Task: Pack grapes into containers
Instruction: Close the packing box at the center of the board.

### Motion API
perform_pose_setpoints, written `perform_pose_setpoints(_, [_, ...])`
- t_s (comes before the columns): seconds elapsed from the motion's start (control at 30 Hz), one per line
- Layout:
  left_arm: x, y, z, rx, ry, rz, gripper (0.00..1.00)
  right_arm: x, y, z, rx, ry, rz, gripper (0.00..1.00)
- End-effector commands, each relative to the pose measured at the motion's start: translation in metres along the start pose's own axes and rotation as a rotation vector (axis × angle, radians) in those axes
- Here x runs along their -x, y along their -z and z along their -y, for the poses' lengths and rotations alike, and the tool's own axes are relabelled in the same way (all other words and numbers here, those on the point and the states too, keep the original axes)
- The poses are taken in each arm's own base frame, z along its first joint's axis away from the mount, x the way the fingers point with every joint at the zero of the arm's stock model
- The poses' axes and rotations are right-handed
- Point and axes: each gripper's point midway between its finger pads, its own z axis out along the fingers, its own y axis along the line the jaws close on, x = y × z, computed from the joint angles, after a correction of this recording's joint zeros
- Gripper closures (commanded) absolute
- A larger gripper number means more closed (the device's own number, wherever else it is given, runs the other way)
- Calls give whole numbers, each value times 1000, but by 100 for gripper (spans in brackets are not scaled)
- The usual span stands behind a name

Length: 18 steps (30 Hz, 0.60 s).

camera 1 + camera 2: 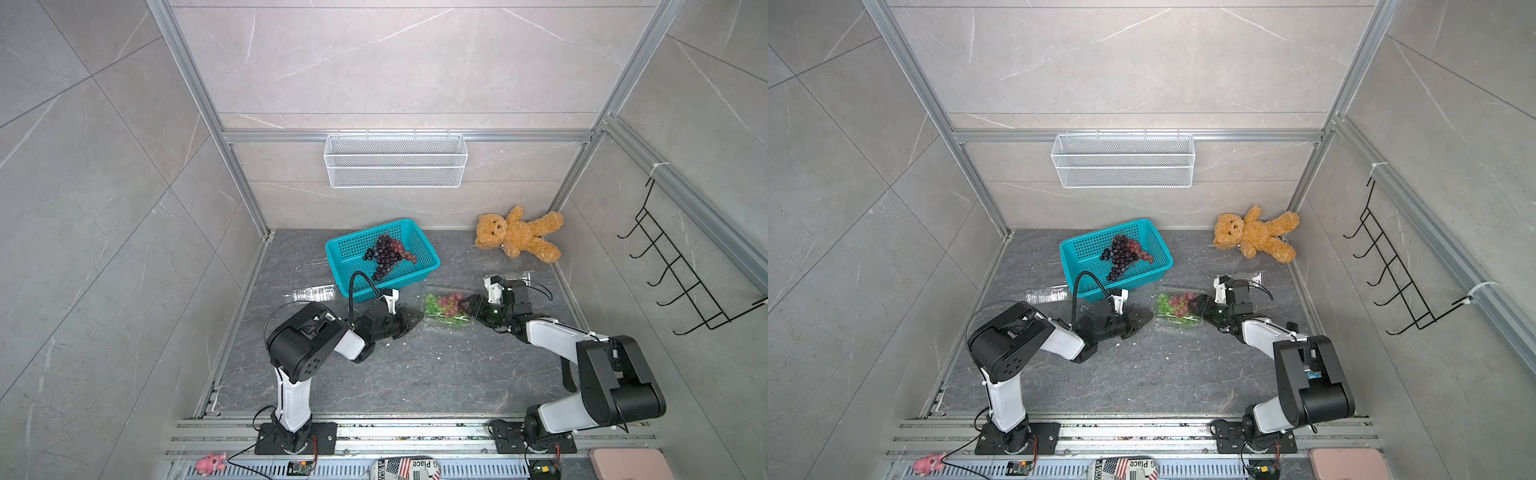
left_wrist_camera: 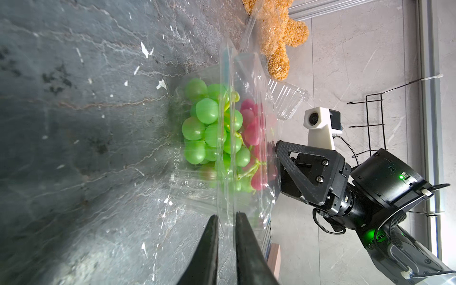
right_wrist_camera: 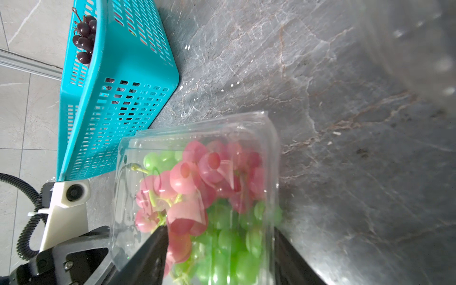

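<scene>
Grapes [image 3: 197,187] hazy (inside container [image 3: 270,148]), basket [image 3: 118,98] cropped

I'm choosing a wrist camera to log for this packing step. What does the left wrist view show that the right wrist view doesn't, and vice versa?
Left wrist only: the teddy bear, a second clamshell, the black wire rack, the right gripper from outside, and the left gripper pinching the rim of the clear container. Right wrist only: the teal basket holding dark grapes, and the right gripper's fingers straddling the container. Both: that container with green grapes and pink grapes, on the dark table.
</scene>
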Motion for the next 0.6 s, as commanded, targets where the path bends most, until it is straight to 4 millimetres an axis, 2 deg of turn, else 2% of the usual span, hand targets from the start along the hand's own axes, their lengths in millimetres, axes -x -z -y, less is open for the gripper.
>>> perform_pose_setpoints(0.0, [3, -8, 14, -37, -27, 11, 84, -17, -5, 10, -19, -31, -44, 36])
perform_pose_setpoints(0.3, [-2, -16, 11, -11, -23, -2, 86, -22, -8, 12, -16, -35, -48, 37])
perform_pose_setpoints(0.57, [-5, -19, 13, 7, -31, -11, 82, -23, -7, 10, -11, -36, -47, 38])
